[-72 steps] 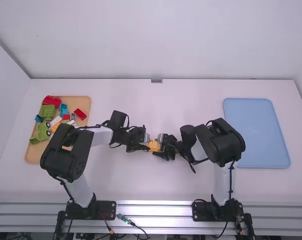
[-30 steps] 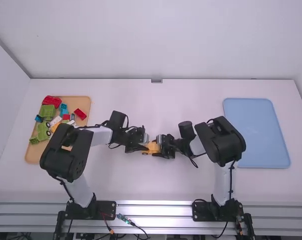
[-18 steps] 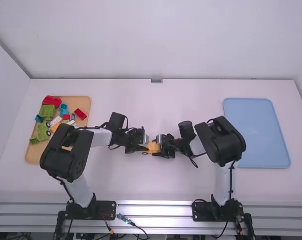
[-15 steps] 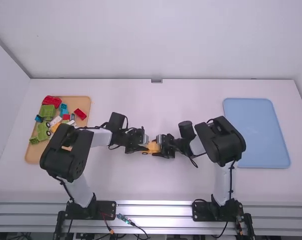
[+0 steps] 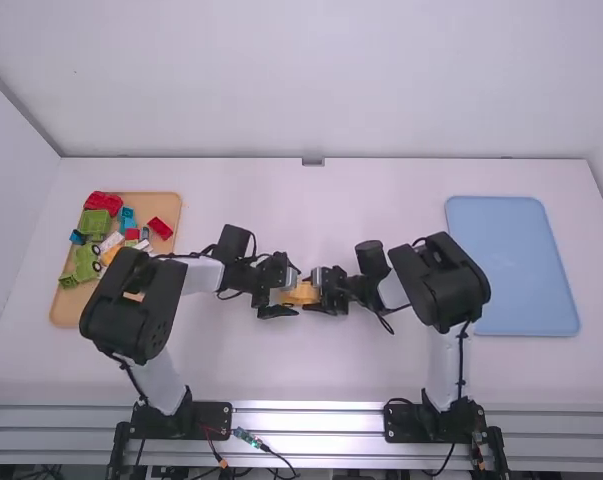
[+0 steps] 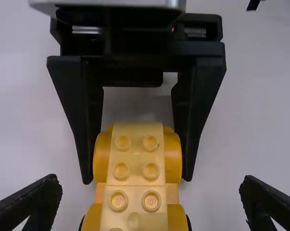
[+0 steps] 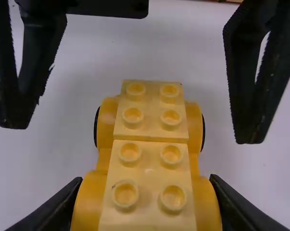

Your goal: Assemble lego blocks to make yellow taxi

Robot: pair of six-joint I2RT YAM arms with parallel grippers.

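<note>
The yellow block body should, we think, be kept steady while the left gripper either backs out straight or closes evenly; a crooked touch could twist the blocks. It is over the middle of the table, between the two arms. The right gripper clasps it firmly from both sides. The left one is spread wide around its other end, both fingers apart from it.

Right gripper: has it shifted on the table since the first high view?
Yes, slightly. The right gripper now sits a little farther left in the high view, a bit farther from the blue tray, which lies where it did.
</note>
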